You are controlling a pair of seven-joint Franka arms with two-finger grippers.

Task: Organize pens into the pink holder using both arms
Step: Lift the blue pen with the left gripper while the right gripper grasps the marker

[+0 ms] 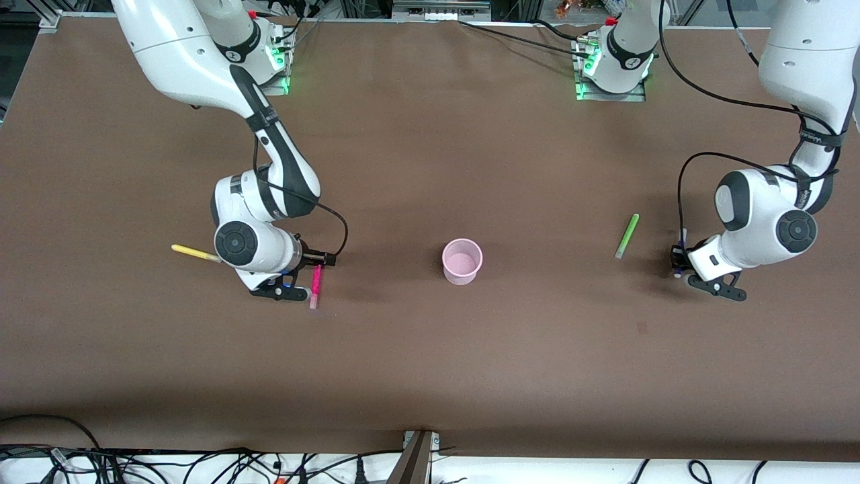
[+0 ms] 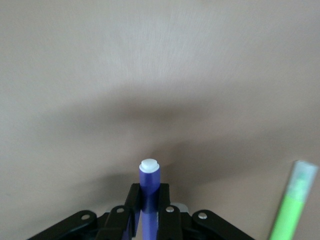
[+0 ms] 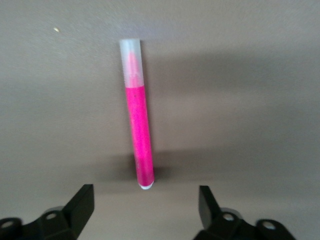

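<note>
While left hand pinches purple pen, right hand spread by magenta pen.

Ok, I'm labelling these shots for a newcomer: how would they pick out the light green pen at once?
Start at the pink holder mid-table and look toward the left arm's end. The light green pen lies loose on the brown table, beside the left claw. It is the only green stick; its purple neighbour is clamped in that claw.
</note>
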